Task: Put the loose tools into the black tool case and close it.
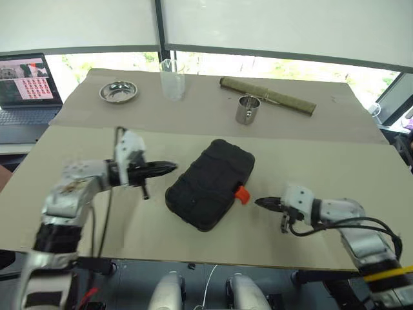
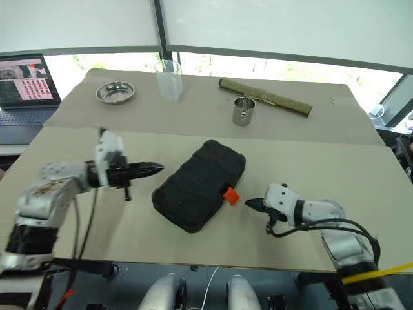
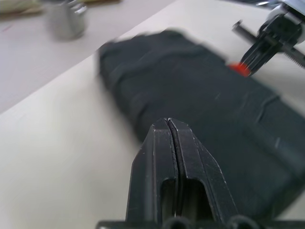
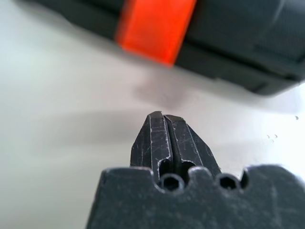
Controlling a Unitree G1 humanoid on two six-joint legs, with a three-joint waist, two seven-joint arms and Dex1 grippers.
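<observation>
Black pinched right gripper [image 4: 163, 118] facing orange latch [image 4: 155, 28], textured case [image 1: 210, 183].

bright daylight from blown-out rear windows [image 1: 271, 68], soft shadows, motion-blurred black tool case [image 3: 200, 119] up close

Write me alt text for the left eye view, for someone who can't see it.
A closed black tool case with an orange latch lies on a beige table between two shut robot pincers, the left pincer and the right pincer, neither touching it. Behind stand a steel cup, a clear beaker, a metal dish and a rolled mat.
</observation>
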